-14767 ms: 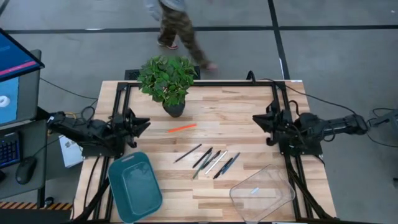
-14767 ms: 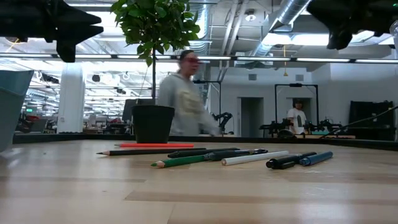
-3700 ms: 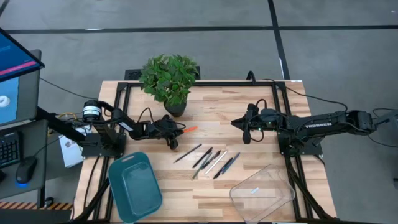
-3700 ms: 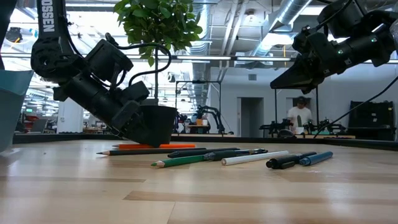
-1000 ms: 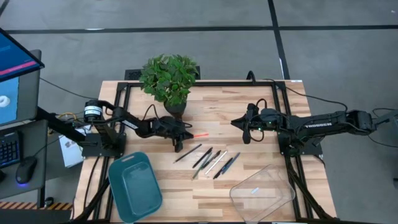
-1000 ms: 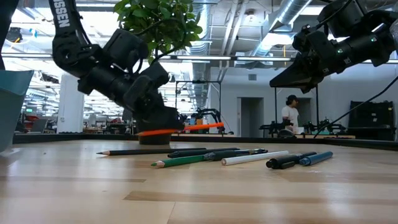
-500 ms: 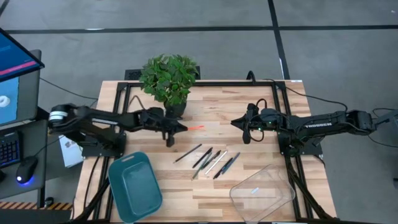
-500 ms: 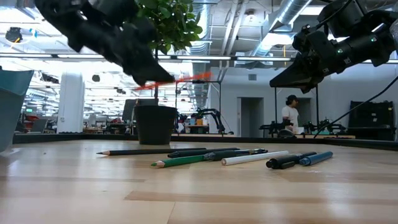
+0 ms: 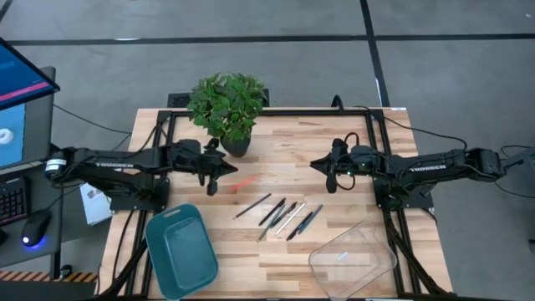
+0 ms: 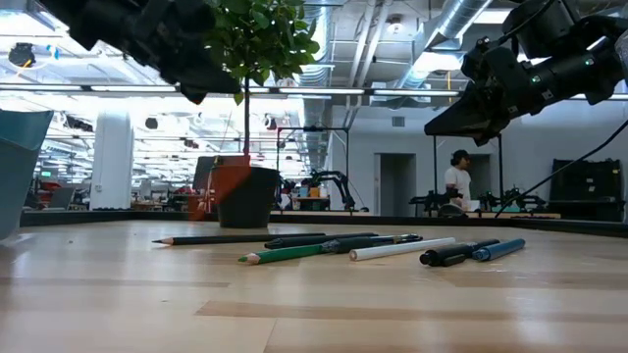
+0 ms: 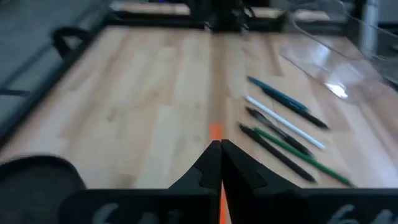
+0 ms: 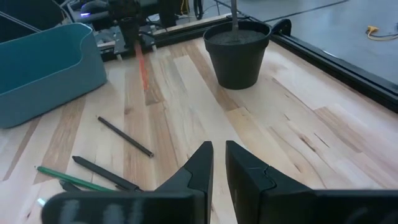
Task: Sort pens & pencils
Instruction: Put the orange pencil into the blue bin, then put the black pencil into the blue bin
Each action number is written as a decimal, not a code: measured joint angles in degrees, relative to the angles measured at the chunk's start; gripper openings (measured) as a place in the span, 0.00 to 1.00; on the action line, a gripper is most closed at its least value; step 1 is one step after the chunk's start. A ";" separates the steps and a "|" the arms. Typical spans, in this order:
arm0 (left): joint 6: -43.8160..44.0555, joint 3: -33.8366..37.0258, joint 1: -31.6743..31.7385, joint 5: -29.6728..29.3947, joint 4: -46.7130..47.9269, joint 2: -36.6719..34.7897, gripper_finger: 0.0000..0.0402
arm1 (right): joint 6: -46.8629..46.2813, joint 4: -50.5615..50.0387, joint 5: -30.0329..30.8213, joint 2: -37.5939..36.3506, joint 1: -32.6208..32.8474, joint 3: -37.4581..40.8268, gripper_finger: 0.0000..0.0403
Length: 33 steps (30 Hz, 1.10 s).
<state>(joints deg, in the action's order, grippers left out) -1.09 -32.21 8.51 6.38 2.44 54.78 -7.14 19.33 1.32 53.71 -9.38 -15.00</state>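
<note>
At the left near corner of the wooden table (image 9: 334,150) we see the teal tray (image 9: 181,251), with nothing lying in it. Just beyond it our left gripper (image 9: 216,176) hangs above the boards, near the black pot of the plant (image 9: 226,106). Its fingers are closed on nothing, and the orange pencil (image 9: 245,181) is in the air below the fingertips; in the left wrist view the orange shaft (image 11: 216,132) shows through the seam between the two closed fingers.

Right of that, at mid-table, the rest of the pens and pencils (image 9: 280,217) lie in a loose slanted row: a dark pencil on the left, then black and green ones, a whitish one, and a blue pen at the right end. In the low view they rest flat on the wood (image 10: 343,246), close beside one another.

Further right, our right gripper (image 9: 331,178) hovers over the table, well apart from the row. Its fingers stand a narrow gap apart and hold nothing. At the right near corner sits the clear tray (image 9: 352,259).
</note>
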 joint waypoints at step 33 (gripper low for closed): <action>5.16 1.73 -7.92 8.24 5.63 10.83 0.16 | -2.91 3.47 0.00 0.01 7.33 0.00 0.16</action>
<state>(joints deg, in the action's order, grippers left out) 4.07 -30.48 0.59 14.61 8.07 65.61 -10.04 22.79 1.32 53.71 -2.05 -15.00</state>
